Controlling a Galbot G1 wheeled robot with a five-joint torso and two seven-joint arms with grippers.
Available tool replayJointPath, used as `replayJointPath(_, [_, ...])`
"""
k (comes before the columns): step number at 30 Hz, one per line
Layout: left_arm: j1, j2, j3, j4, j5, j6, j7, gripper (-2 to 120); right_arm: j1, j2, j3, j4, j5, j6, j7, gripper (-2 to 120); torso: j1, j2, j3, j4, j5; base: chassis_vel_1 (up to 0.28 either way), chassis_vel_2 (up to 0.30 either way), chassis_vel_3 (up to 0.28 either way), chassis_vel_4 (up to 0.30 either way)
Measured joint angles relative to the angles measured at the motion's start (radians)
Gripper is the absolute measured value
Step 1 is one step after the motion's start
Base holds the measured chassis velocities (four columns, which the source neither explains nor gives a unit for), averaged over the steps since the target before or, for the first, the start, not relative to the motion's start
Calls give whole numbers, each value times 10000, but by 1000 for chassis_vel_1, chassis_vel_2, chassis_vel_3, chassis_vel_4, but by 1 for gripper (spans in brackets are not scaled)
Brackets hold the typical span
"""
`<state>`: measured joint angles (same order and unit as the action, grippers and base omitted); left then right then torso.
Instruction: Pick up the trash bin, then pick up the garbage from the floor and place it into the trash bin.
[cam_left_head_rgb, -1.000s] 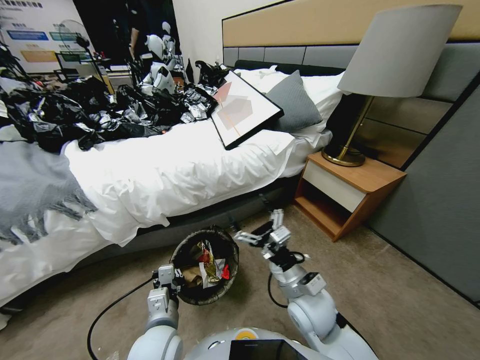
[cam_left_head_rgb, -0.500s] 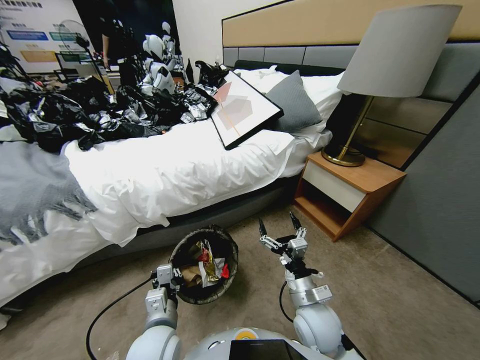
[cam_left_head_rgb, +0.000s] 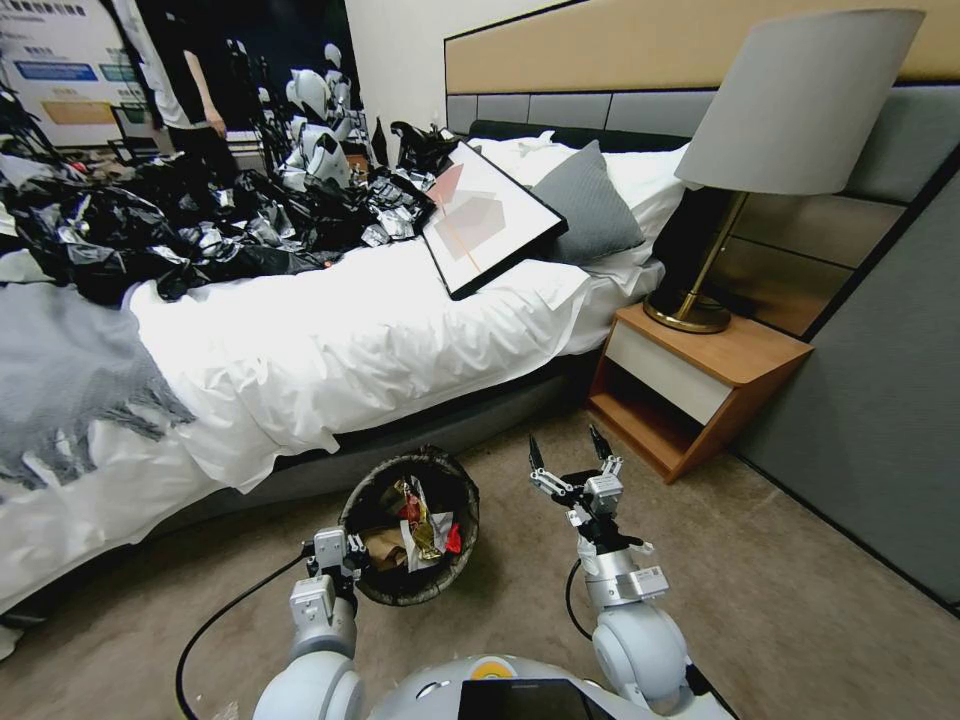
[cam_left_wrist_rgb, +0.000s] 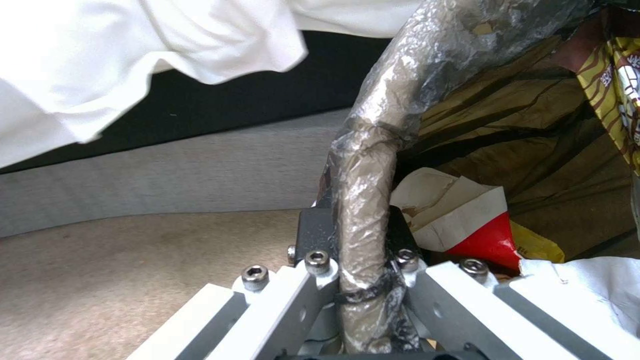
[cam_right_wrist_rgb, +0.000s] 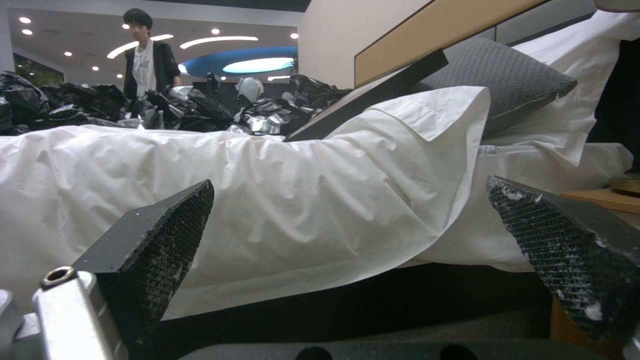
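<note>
While left pincer (cam_left_head_rgb: 345, 567) clamps small round black-lined trash bin (cam_left_head_rgb: 410, 590) rim | right pincer (cam_left_head_rgb: 572, 462) apart, empty, right of bin | risk: thin liner slips, bin drops

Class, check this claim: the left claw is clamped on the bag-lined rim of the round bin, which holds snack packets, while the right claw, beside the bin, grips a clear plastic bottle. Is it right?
One point is wrong. The right claw grips nothing: the right wrist view shows its fingers spread with only bedding behind. The left claw does clamp the black-bag-lined rim of the round bin, which holds snack packets.
</note>
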<state>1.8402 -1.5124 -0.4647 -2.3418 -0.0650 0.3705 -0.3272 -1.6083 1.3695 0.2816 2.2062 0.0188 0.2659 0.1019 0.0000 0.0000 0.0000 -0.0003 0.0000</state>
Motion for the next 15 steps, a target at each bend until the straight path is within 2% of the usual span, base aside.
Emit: replayJointPath(15, [54, -30, -45, -144, -13, 2, -17, 0, 320, -56, -125, 26, 93, -171, -21, 100, 0, 0, 0, 0, 0, 83, 76, 77, 80])
